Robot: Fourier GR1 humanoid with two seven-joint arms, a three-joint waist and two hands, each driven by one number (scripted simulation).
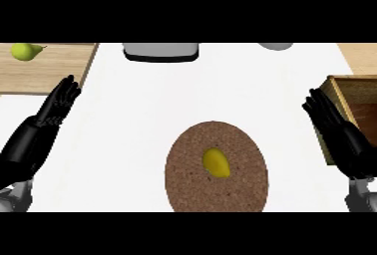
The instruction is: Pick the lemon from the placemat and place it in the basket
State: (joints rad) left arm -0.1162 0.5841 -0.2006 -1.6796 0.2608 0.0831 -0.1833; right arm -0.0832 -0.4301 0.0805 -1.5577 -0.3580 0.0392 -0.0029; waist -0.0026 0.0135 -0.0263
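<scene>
**Lemon on the mat, both hands open and apart from it**

The lemon (pixel 215 163) lies near the middle of the round brown mat (pixel 184 179), its long axis running roughly up and down the view, tilted slightly; nothing touches it; the mat sits on the white table (pixel 221 89), low in the view and about midway between the two arms.

The left hand (pixel 52 112) shows at the view's left edge, fingers straight and pointing up the view, holding nothing; it is well apart from the mat. The right hand (pixel 335 129) shows at the right edge, fingers likewise straight and empty; it overlaps the near wall of the basket (pixel 346 89) as seen from above, though whether it touches the wood cannot be told.

The basket is a wooden box at the right edge, only partly in view, well apart from the lemon. A pear (pixel 26 51) rests on a wooden board (pixel 59 69) at the upper left; a grey appliance (pixel 161 51) and a pale bowl (pixel 275 46) stand along the table's far edge, both cut off by the view.
</scene>
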